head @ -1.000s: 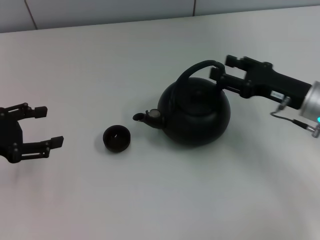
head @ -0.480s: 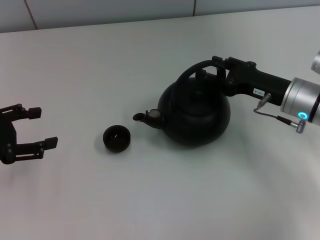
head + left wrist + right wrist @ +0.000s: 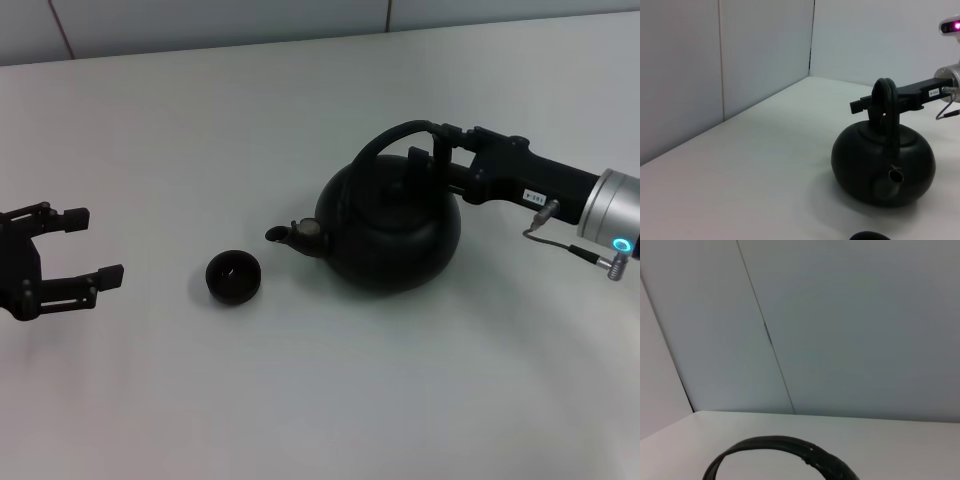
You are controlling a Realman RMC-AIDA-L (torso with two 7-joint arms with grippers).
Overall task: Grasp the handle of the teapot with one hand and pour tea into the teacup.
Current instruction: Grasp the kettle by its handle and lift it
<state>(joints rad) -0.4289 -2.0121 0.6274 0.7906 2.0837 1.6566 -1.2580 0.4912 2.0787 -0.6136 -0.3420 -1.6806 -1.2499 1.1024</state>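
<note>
The teapot (image 3: 392, 225) sits upright on the white tabletop (image 3: 300, 400) a little right of centre, its short spout (image 3: 290, 234) pointing left toward the teacup (image 3: 233, 277), which stands just beside the spout tip but apart from it, open side up. The handle (image 3: 395, 140) arches over the lid, and the right gripper (image 3: 440, 155) reaches in from the right at the handle's right end, its fingers (image 3: 440, 165) straddling the hoop near where it joins the body. From the left wrist view the gripper (image 3: 867, 105) lies level behind the handle (image 3: 886, 107), but whether the fingers have closed on the hoop or only bracket it I cannot tell. The right wrist view shows just the hoop's curve (image 3: 785, 452) close below the camera. The left gripper (image 3: 60, 265) waits well off at the left edge, fingers spread and holding nothing. The main risk seems to be the grip point: it sits low on one side of the arch and off the pot's centre, so a lift could let the heavy body swing or the hoop slide through the fingers. A loose hold would make the tilt hard to control, and the cup is a small target. If the spout starts short of it or swings wide, tea would land on the tabletop, or the pot could knock the cup over.
</note>
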